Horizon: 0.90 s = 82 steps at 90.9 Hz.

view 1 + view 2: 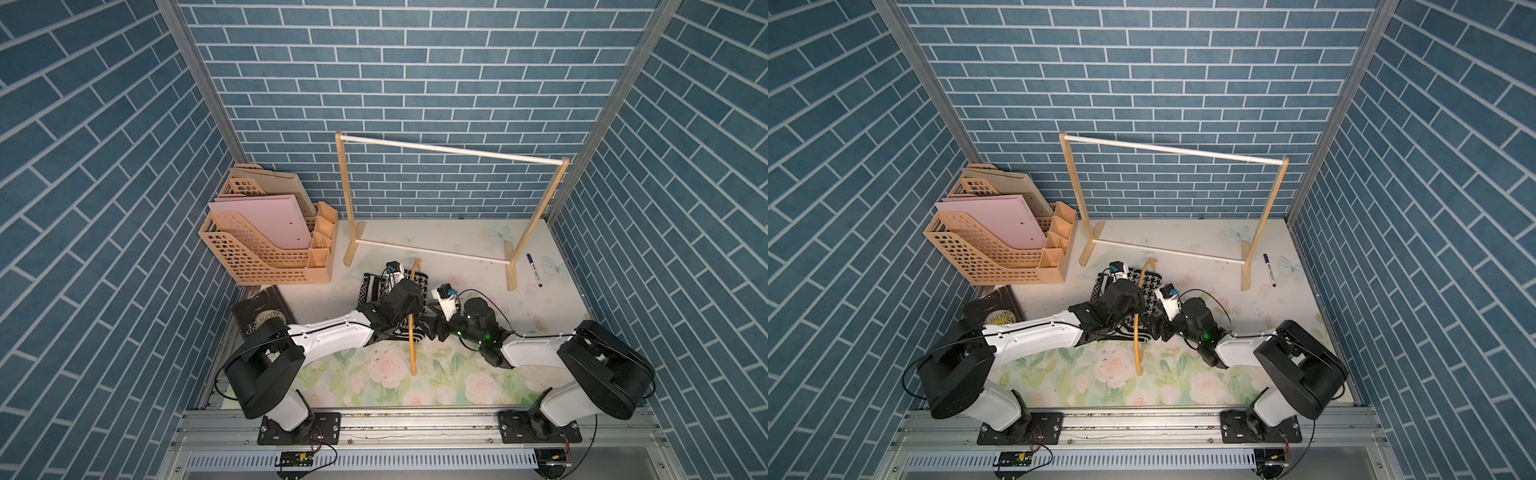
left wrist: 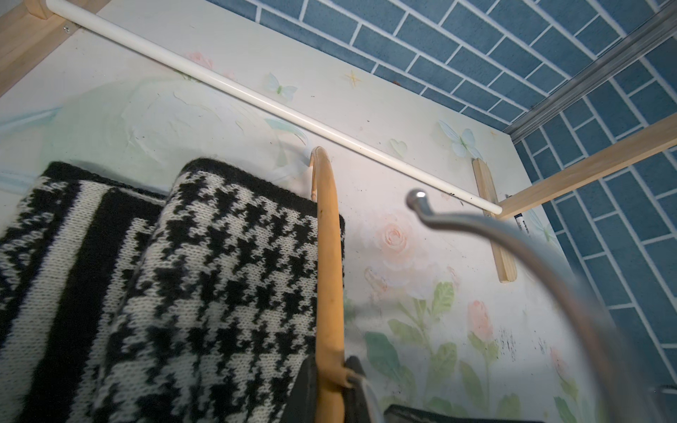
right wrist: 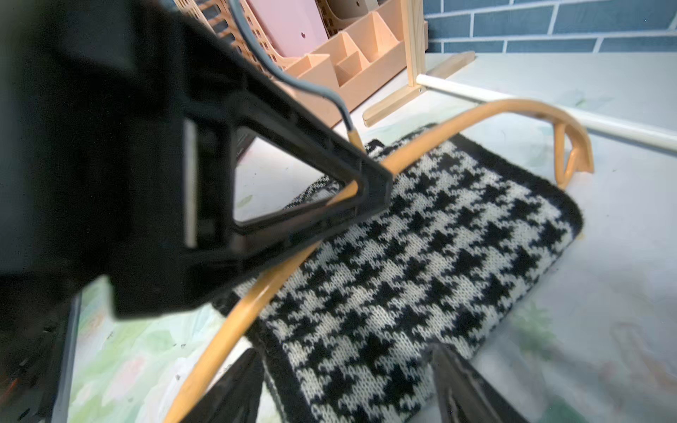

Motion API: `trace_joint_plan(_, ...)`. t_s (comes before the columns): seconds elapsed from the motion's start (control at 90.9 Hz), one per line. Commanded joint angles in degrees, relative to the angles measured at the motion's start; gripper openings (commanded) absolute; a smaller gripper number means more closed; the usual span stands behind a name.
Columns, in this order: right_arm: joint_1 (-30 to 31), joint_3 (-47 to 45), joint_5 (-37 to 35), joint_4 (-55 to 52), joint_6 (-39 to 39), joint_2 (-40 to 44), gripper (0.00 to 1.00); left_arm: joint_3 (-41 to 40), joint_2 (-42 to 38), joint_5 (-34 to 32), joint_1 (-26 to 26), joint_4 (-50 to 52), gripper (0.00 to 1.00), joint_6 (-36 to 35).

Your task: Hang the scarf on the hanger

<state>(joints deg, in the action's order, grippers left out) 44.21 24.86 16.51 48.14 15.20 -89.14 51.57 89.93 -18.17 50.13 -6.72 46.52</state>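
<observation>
Right fingers (image 3: pixel 465 388) stand spread wide astride the scarf (image 3: pixel 421 256) edge, not closed on it; left fingers (image 2: pixel 304 388) pinch the hanger (image 2: pixel 328 274) arching over it

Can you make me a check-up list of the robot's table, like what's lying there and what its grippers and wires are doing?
Surface: floral mat, flat, with a few dark specks.
Job's things: scarf lies folded on the mat; hanger arches over it; scarf not hung yet.
Clutter: file organizer, book, marker pen, wooden rack.
Grippers: left gripper shut on the hanger; right gripper open over the scarf's edge.
Cables: black cable loops off the right arm, clear of the scarf.
Surroundings: blue brick walls.
</observation>
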Motion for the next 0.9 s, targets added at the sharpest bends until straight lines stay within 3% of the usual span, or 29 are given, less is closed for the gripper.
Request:
trace_joint_plan(0.0, 0.23, 1.57, 1.48, 3.07, 2.3, -4.84, 0.75, 1.03, 1.9, -0.54, -0.38, 4.31, 0.0, -1.45)
trace_joint_plan(0.132, 0.4, -0.81, -4.04, -0.72, 3.58, -0.82, 0.74, 3.63, 3.26, -1.34, -0.3, 7.11, 0.0, -2.0)
trace_joint_plan(0.308, 2.28, -3.71, -21.12, -21.45, 5.5, 17.78, 0.75, 7.33, 6.03, -2.65, -0.05, 9.96, 0.0, -2.94)
trace_joint_plan(0.429, 6.68, -5.66, -30.79, -35.89, 11.79, 33.15, 0.74, 10.93, 8.74, -3.98, 0.46, 13.16, 0.0, -3.74)
trace_joint_plan(0.572, 13.74, -8.01, -38.15, -42.99, 20.03, 42.77, 0.74, 14.7, 11.93, -5.27, 1.46, 15.92, 0.0, -4.08)
trace_joint_plan(0.693, 19.38, -7.47, -43.63, -44.04, 23.26, 42.03, 0.73, 16.42, 13.33, -6.37, 2.44, 16.56, 0.0, -3.37)
trace_joint_plan(0.891, 26.43, 1.06, -49.16, -42.67, 22.24, 28.89, 0.73, 19.28, 15.68, -8.48, 3.81, 17.29, 0.0, -1.67)
